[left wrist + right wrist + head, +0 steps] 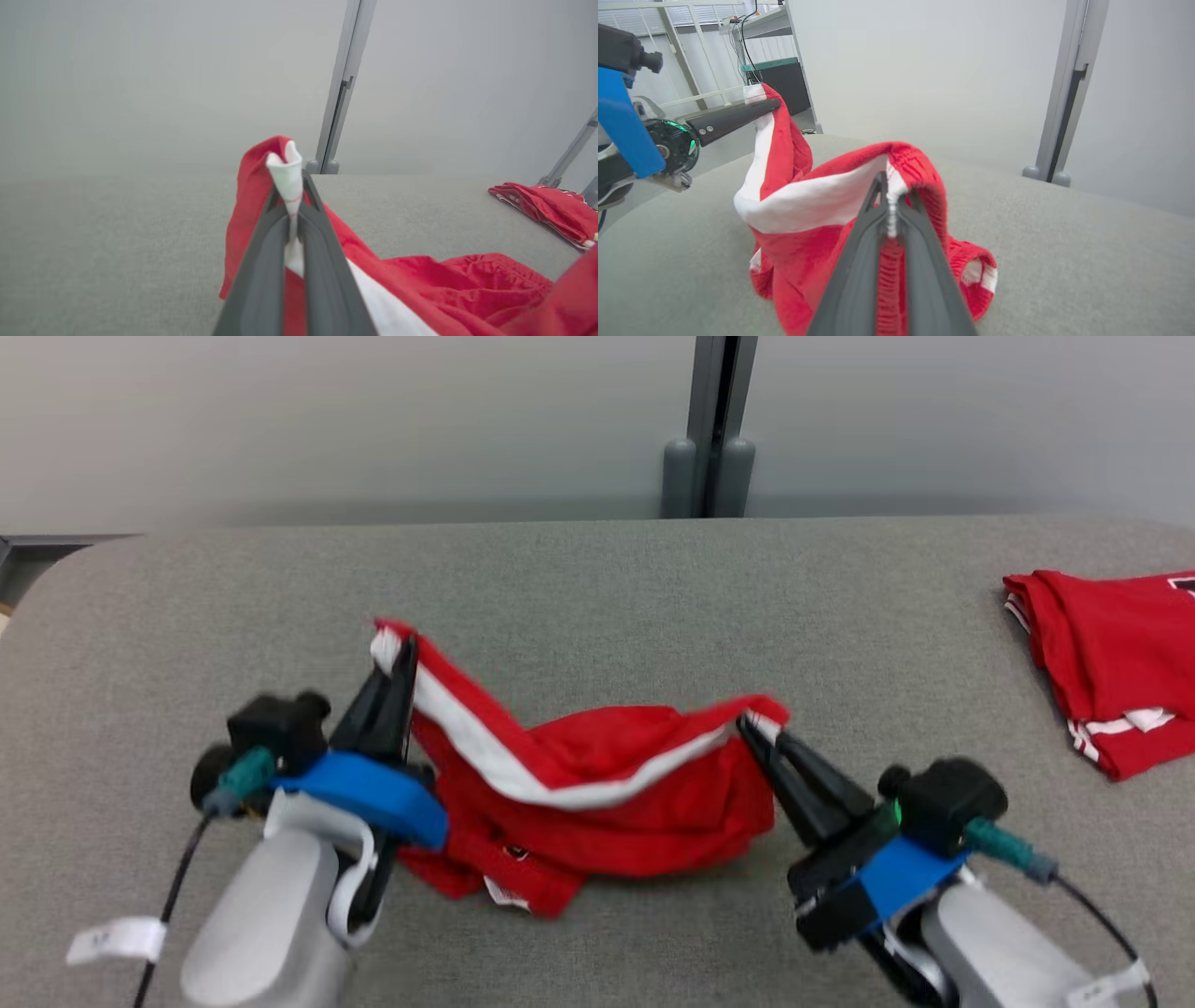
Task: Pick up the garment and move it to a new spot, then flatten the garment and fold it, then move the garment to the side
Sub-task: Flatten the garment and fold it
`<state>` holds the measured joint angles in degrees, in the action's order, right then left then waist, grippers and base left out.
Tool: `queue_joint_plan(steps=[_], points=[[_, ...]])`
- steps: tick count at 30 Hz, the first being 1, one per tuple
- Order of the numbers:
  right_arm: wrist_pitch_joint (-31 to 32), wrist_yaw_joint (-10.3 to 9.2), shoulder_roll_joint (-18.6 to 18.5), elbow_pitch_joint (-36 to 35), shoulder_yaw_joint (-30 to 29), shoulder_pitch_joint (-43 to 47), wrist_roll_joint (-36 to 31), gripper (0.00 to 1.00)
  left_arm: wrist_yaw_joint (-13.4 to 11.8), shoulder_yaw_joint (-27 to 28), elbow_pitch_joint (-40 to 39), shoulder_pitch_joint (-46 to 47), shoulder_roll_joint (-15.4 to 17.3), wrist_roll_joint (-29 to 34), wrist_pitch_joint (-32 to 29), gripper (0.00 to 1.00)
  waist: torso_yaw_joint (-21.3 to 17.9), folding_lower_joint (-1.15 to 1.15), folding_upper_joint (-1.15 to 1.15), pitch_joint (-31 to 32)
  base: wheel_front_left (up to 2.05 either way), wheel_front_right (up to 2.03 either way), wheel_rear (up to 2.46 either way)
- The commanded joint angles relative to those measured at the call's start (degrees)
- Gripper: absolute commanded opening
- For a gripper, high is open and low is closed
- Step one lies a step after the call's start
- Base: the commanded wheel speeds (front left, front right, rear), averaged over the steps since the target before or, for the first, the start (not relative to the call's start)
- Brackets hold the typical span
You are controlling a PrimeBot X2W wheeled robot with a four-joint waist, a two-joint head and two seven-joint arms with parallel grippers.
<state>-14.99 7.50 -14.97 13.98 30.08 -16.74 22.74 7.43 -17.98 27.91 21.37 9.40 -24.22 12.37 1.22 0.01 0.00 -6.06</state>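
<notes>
Two garments (607, 775) (1111, 653), two grippers (405, 649) (749, 721), one table (597, 579).

The garment (616, 784) between my dark fingers (387, 709) is red with a white stripe; the table (597, 579) below them is plain grey.

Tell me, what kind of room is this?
Probably a robot lab or workshop, not a home: a grey felt-covered table, bare partition walls joined by a metal post, and metal shelving.
</notes>
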Motion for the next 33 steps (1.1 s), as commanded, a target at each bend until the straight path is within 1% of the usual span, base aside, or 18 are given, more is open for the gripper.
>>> queue_joint_plan(steps=[1,4,7,10,11,14,16,19,22,24,26,27,28,30,33], points=[[-0.26,-0.01,-0.67,0.15,-0.1,-4.69,-0.07,0.0,0.06,-1.01,-0.63,4.96,0.71,0.01,-1.18,0.0,0.32,-0.01,0.0,-1.86,0.0,0.0,0.0],[-0.26,-0.03,-2.35,2.01,0.26,-16.94,-0.19,0.0,0.06,-2.27,-0.33,16.29,2.75,1.82,-3.97,0.0,-0.82,-0.01,0.0,-6.03,0.0,0.0,0.0],[-0.24,-0.01,-2.33,5.63,0.23,-29.09,1.6,0.0,0.04,-1.16,1.99,27.7,2.33,0.9,-6.13,0.0,-1.8,-0.01,0.0,-10.09,0.0,0.0,0.0],[-0.11,-0.02,-2.21,10.95,0.93,-41.55,4.14,0.0,0.04,-1.01,5.07,39.47,2.63,0.78,-7.91,0.0,-2.88,-0.01,0.0,-13.71,0.0,0.0,0.0],[-0.09,-0.02,-1.84,12.67,1.18,-45.5,5.34,0.0,0.04,-0.96,6.09,43.24,2.78,0.87,-7.91,0.0,-3.17,-0.01,0.0,-14.74,0.0,0.0,0.0],[0.04,-0.01,-1.19,17.72,1.58,-55.77,9.2,0.0,0.04,-1.68,8.96,53.18,1.91,0.84,-7.73,0.0,-3.74,-0.01,0.0,-17.45,0.0,0.0,0.0],[-0.02,-0.01,-1.26,20.38,2.34,-61.7,11.24,0.0,0.04,-2.52,10.77,59.11,1.65,1.07,-7.04,0.0,-3.87,-0.01,0.0,-18.44,0.0,0.0,0.0],[-0.09,-0.02,-2.31,23.84,4.39,-68.76,13.65,0.0,0.05,-3.11,14.04,66.02,0.88,0.02,-5.8,0.0,-3.9,-0.01,0.0,-19.36,0.0,0.0,0.0],[-0.17,-0.01,-3.07,25.78,7.18,-72.79,15.6,0.0,0.05,-4.66,17.51,69.89,0.43,-0.06,-4.19,0.0,-3.85,-0.01,0.0,-19.72,0.0,0.0,0.0],[-0.2,-0.01,-3.51,25.8,8.8,-73.39,17.09,0.0,0.05,-6.2,19.73,70.46,0.39,-0.51,-3.04,0.0,-3.87,-0.01,0.0,-19.82,0.0,0.0,0.0],[-0.18,-0.01,-3.86,25.18,10.91,-71.42,18.1,0.0,0.05,-6.82,21.68,68.77,0.42,-1.75,-1.69,0.0,-3.88,-0.01,0.0,-19.8,0.0,0.0,0.0],[-0.18,-0.01,-3.86,25.18,10.91,-71.42,18.1,0.0,0.05,-6.82,21.68,68.77,0.42,-1.75,-1.69,0.0,-3.88,-0.01,0.0,-19.8,0.0,0.0,0.0],[-0.17,-0.01,-4.19,24.76,12.98,-69.77,18.62,0.0,0.05,-7.05,22.62,67.44,0.3,-2.5,-0.93,0.0,-3.73,-0.01,0.0,-19.88,0.0,0.0,0.0],[-0.19,-0.02,-5.01,23.52,15.07,-66.88,20.25,0.0,0.05,-7.89,24.02,63.95,0.22,-4.1,0.21,0.0,-3.75,-0.01,0.0,-19.97,0.0,0.0,0.0],[-0.21,-0.02,-6.39,20.8,18.21,-60.88,21.96,0.0,0.05,-7.35,24.96,57.61,0.28,-6.8,1.8,0.0,-3.23,-0.01,0.0,-20.34,0.0,0.0,0.0]])
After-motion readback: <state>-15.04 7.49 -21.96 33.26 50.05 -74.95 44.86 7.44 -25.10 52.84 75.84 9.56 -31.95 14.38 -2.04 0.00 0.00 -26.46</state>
